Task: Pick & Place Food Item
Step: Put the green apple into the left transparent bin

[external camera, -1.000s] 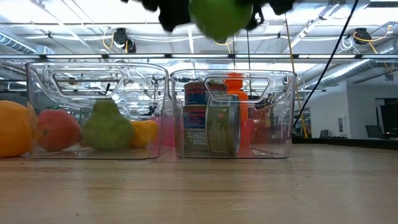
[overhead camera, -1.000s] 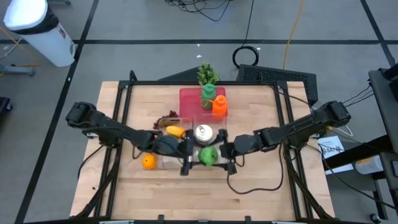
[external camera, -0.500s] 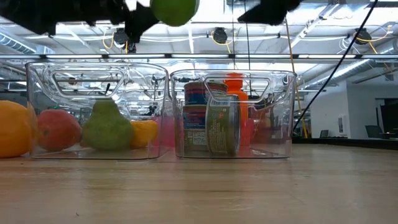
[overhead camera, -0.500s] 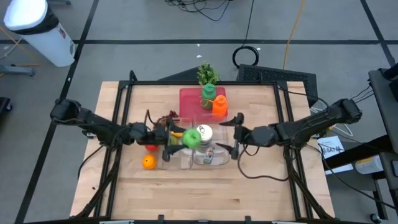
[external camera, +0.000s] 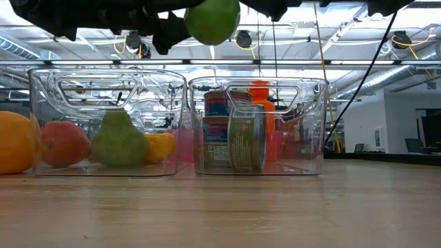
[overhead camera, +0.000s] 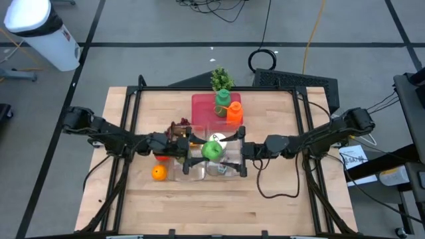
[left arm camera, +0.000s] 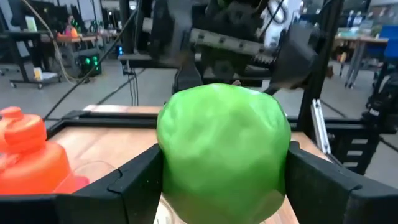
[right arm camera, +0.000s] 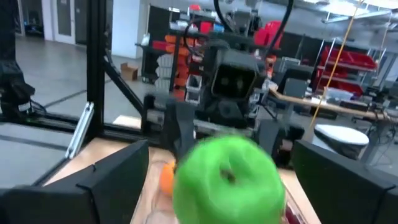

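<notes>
A green apple (overhead camera: 212, 149) hangs in the air above two clear bins (overhead camera: 229, 169), held by my left gripper (overhead camera: 206, 151), which is shut on it. In the left wrist view the apple (left arm camera: 222, 149) fills the gap between the fingers. My right gripper (overhead camera: 238, 153) faces the apple from the table's right. It is open, with its fingers wide on either side and apart from the apple (right arm camera: 227, 180). In the low view the apple (external camera: 212, 21) sits well above the bins' rims. My left gripper pinches the apple between its two fingers (left arm camera: 134, 180), one on each side of the fruit's widest part (left arm camera: 171, 155). The fingers come level from the table's left. The apple is lifted clear, above the bins.
The left bin (external camera: 107, 120) holds a green pear and a yellow fruit. The right bin (external camera: 258, 124) holds cans. An orange (overhead camera: 158, 173) lies on the table beside the left bin. A red tray (overhead camera: 202, 106) with green and orange bottles lies toward the far edge.
My left gripper carried the apple from the near side of the bins up and toward the far edge, swinging left and then back a little to the right. My right gripper drew back toward the table's right, then returned toward the apple.
</notes>
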### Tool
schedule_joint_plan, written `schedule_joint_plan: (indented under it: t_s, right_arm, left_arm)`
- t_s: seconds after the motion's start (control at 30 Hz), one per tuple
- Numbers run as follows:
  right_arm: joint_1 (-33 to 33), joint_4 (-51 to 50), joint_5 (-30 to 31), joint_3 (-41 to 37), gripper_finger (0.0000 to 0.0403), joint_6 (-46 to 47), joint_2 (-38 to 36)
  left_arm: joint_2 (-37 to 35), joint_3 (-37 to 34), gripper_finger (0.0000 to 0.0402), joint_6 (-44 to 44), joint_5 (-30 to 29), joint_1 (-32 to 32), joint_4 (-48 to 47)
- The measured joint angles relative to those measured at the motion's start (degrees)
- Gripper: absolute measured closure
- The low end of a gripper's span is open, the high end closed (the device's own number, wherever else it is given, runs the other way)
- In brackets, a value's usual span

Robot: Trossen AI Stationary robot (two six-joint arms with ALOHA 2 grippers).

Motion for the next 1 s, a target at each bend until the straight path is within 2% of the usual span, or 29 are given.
schedule_joint_plan:
  t_s: [0.13, 0.43, 0.6, 0.77, 1.0]
  right_arm:
    - [-0.03, 0.10, 0.25, 0.02, 0.0067, 0.55, 0.13]
    - [-1.31, -2.78, 0.22, 0.02, 0.0215, 3.07, 0.13]
    - [-1.40, -2.74, 0.01, 0.02, 0.0278, 3.36, 0.13]
    - [-1.40, -2.76, -0.04, 0.02, 0.0311, 3.15, 0.32]
    - [-1.38, 1.33, -0.08, 0.04, 0.0318, 3.00, 3.51]
  left_arm:
    - [1.11, 1.38, 0.0119, 0.03, -0.01, 0.01, -0.79]
    - [1.09, 1.89, 0.0119, 0.27, 0.01, -0.35, -1.04]
    - [1.11, 1.85, 0.0119, 0.33, 0.04, -0.35, -1.13]
    - [1.10, 1.85, 0.0119, 0.33, 0.06, -0.35, -1.25]
    - [1.11, 1.75, 0.0119, 0.51, 0.25, -0.37, -1.74]
